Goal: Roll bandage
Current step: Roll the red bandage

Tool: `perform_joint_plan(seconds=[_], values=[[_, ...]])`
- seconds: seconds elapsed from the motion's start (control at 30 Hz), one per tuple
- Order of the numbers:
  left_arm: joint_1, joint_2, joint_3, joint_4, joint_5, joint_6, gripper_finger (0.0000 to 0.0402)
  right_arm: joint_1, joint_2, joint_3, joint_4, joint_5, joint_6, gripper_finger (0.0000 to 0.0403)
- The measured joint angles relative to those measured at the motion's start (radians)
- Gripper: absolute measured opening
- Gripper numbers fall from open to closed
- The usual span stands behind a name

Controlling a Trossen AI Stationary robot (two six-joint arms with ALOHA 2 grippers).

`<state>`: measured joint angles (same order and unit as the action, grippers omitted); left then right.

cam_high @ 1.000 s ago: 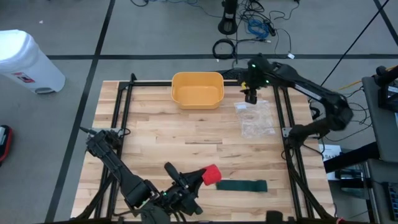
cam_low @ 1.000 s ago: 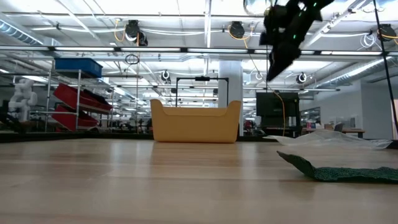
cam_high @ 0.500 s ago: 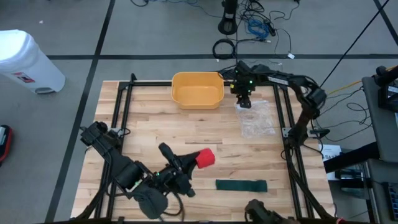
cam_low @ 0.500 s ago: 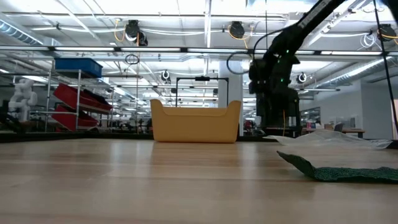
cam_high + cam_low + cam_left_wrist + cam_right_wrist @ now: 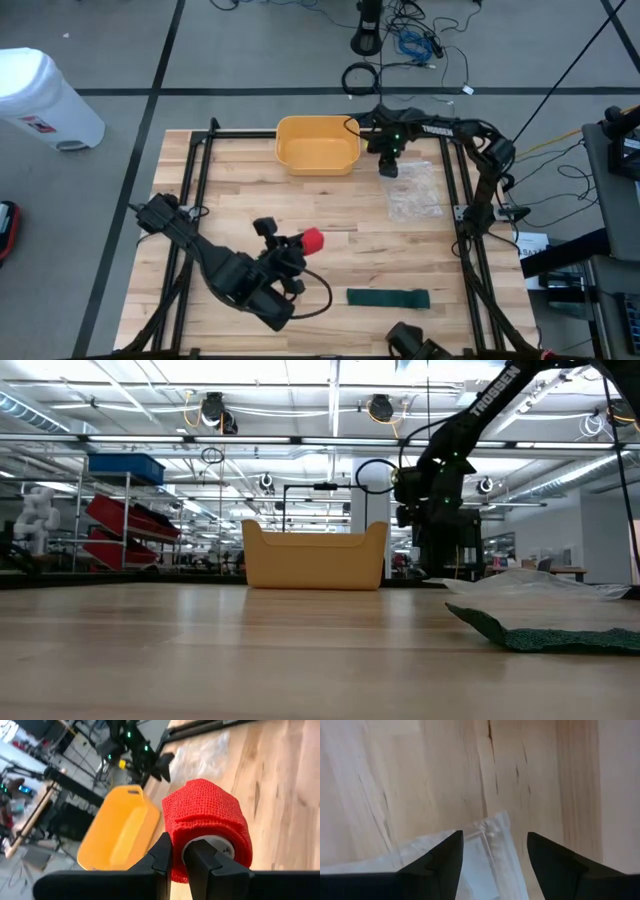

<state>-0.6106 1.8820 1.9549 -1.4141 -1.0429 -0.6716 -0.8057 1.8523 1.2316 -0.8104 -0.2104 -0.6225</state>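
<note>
A red bandage roll [image 5: 311, 240] hangs over the table's middle, with my left gripper [image 5: 297, 247] shut on it. In the left wrist view the roll [image 5: 207, 822] shows end-on, with a pale core. A dark green bandage strip [image 5: 388, 298] lies flat near the front edge; the low view shows the strip [image 5: 550, 635] at the right. My right gripper [image 5: 388, 166] stands open, pointing down at the far corner of a clear plastic bag [image 5: 412, 190]. Its fingers straddle that corner [image 5: 492, 837]; whether they touch it I cannot tell. My left gripper pinches the roll's wall [image 5: 177, 862] at the end nearest the gripper. One finger [image 5: 200, 862] stands at the pale core and the other finger [image 5: 161, 855] outside the red wrap. The fingers come slanting down from the table's near left. The roll is lifted clear of the table.
A yellow bin [image 5: 317, 145] stands at the far edge, left of my right gripper, and shows in the low view as a yellow bin [image 5: 315, 555] mid-picture. Black frame rails [image 5: 195, 170] run along the table's left, right and far sides. Bare wood lies between roll and bin.
My left gripper has carried the red roll away from the green strip, toward the table's far-left, and has turned on the way. My right gripper has come down from high above the far edge to the plastic bag's far corner.
</note>
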Motion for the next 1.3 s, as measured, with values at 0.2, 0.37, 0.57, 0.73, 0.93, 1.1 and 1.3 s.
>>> perform_joint_plan(seconds=[0.2,0.37,0.57,0.73,0.93,1.1,1.3], values=[[0.001,0.001,-0.267,0.164,-0.004,-0.195,0.0041,0.022,0.000,0.000,-0.004,0.000,0.035,0.0202],[0.001,0.001,-0.495,0.392,-0.004,-0.311,0.0041,0.051,-0.006,0.000,-0.004,0.001,0.037,0.0202],[0.003,0.001,-0.720,0.640,-0.032,-0.370,0.0041,0.077,-0.050,0.000,-0.042,0.003,0.095,0.0202],[0.003,0.002,-0.887,0.856,-0.039,-0.370,0.0041,0.105,-0.115,0.000,-0.088,0.004,0.167,0.0202],[0.002,0.002,-1.042,1.098,-0.038,-0.370,0.0041,0.146,-0.209,0.000,-0.101,0.004,0.206,0.0202],[0.002,0.002,-1.096,1.147,-0.021,-0.370,0.0043,0.172,-0.276,0.000,-0.101,0.005,0.211,0.0202],[0.002,0.002,-1.099,1.146,-0.018,-0.360,0.0089,0.191,-0.321,0.000,-0.103,0.005,0.219,0.0202]])
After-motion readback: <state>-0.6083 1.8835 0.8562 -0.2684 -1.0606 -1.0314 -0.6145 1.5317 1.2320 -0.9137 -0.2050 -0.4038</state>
